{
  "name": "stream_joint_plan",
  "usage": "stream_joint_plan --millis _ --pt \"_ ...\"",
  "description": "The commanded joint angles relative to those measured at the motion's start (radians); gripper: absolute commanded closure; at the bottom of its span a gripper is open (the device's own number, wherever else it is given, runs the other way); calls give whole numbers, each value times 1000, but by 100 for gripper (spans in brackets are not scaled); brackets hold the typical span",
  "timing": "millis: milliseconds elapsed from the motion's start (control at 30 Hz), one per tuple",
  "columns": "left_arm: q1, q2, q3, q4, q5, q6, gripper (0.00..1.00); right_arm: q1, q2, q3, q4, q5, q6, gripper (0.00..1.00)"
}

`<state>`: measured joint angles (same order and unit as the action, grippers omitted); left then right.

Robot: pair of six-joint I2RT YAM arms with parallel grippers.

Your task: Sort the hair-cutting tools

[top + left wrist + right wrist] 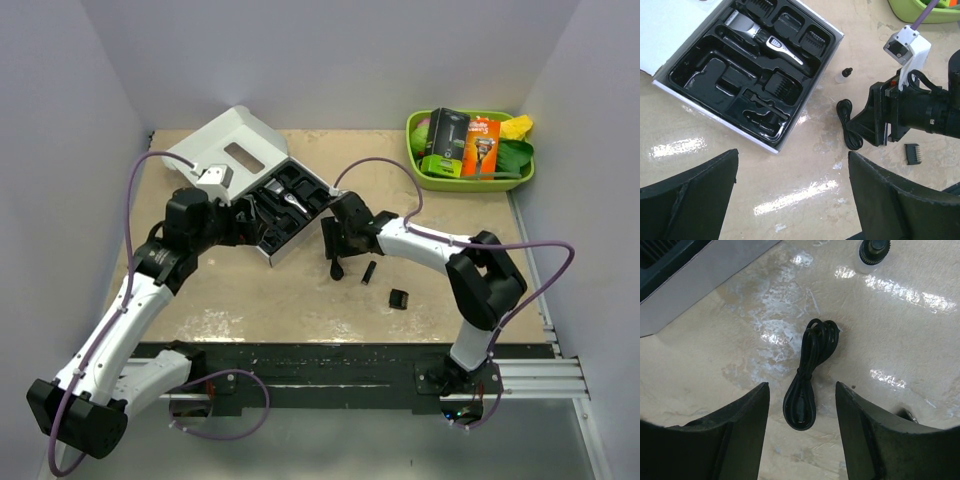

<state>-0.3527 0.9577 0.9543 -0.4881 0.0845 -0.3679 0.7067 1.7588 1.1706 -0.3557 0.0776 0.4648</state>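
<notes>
- Jaws of the left gripper (792,165) stand fully wide and hold nothing. Ahead of them lies the white flat cardboard box (670,35), and the slim black-and-silver electric clipper (762,37) sits inside.
- Right gripper (801,390): jaws about half open, gripping nothing yet. The short black bundled cord (812,350) lies between them.
- Advice: lower straight, keep the bundle centred and pinch all strands together, so that no loop slips out.
- The small black ribbed plastic comb attachment (912,152) lies loose, outside these jaws.
</notes>
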Motion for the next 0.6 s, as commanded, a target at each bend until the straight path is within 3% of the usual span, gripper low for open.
stream_joint_plan --millis 0,400,500,567 --pt "8 -16 -12 14 -46 -42 6 13 16 -6 47 71 55 44" --pt "8 -20 -29 11 -63 -52 6 40 122 3 61 111 86 62" --pt "8 -25 -29 3 -72 -55 6 45 130 14 54 122 89 81" --pt "8 -28 -34 -4 -83 -58 6 51 128 27 31 140 89 100"
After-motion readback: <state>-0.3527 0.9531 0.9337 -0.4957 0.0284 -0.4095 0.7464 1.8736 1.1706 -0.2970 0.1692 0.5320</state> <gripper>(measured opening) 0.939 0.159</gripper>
